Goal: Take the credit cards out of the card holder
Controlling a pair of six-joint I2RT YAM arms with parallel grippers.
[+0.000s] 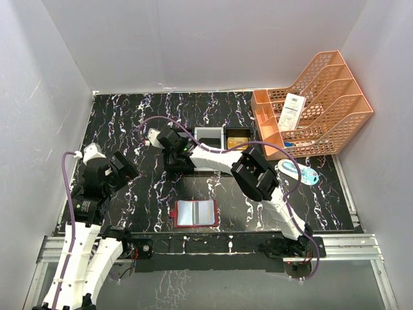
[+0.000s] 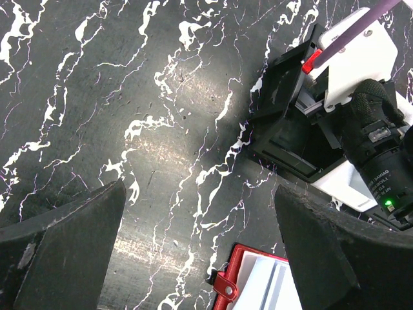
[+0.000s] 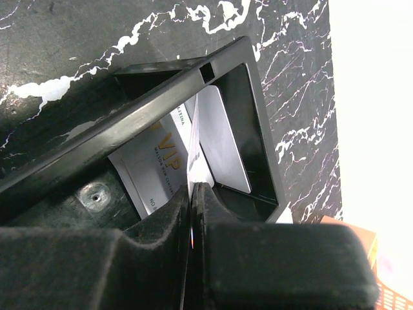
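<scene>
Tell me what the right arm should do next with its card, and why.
Probably open the jaws: the right gripper holds a card on edge over the black tray compartment, where other cards already lie, so releasing should drop it in.

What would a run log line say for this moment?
right gripper: shut on card, at black tray compartment | left gripper: open, over table | card holder: open on table

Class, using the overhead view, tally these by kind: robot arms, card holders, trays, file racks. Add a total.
robot arms: 2
card holder: 1
tray: 1
file rack: 1
Total: 5
</scene>
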